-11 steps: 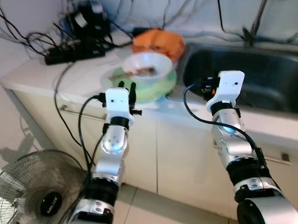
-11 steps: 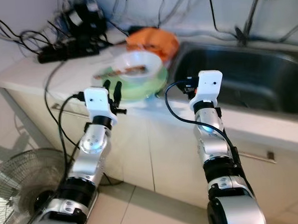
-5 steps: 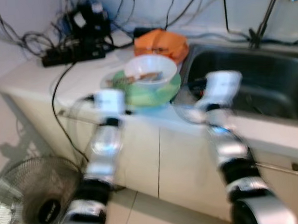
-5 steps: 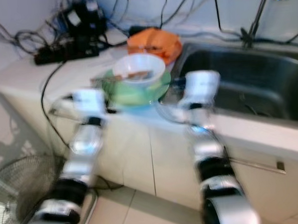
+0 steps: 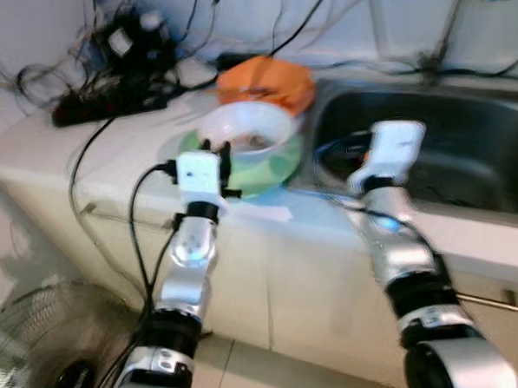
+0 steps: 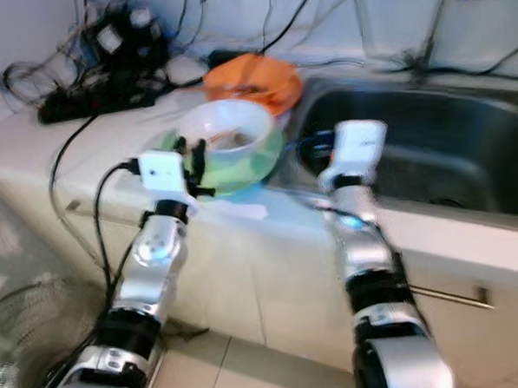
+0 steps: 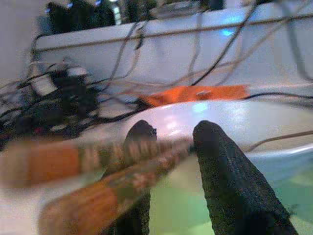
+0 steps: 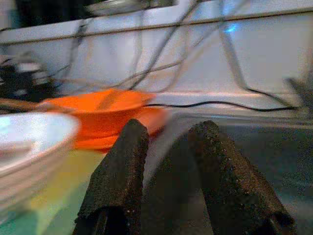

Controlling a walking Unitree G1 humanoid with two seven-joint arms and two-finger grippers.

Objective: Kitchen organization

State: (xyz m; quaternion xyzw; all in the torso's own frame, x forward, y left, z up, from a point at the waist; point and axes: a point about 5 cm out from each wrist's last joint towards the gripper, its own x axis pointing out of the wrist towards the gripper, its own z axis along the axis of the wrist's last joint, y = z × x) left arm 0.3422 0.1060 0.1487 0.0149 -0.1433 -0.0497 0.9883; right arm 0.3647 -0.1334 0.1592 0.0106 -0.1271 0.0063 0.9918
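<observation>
Bowls [image 5: 247, 134] look stiff, slick and breakable, so take the rim with your spread left gripper [image 5: 217, 150]; right gripper [image 8: 168, 161] also spread.

Both silver arms reach forward and up from the bottom of the head views, elbows bent, wrists raised with their white camera housings on top. The left gripper [image 5: 217, 153] points ahead with its two black fingers [image 7: 222, 171] parted by a narrow gap, tips level with each other. The right gripper [image 8: 168, 142] sits a little higher and farther forward, its fingers [image 8: 120, 166] likewise spread slightly apart and closed on nothing, a black cable looping from its wrist.
</observation>
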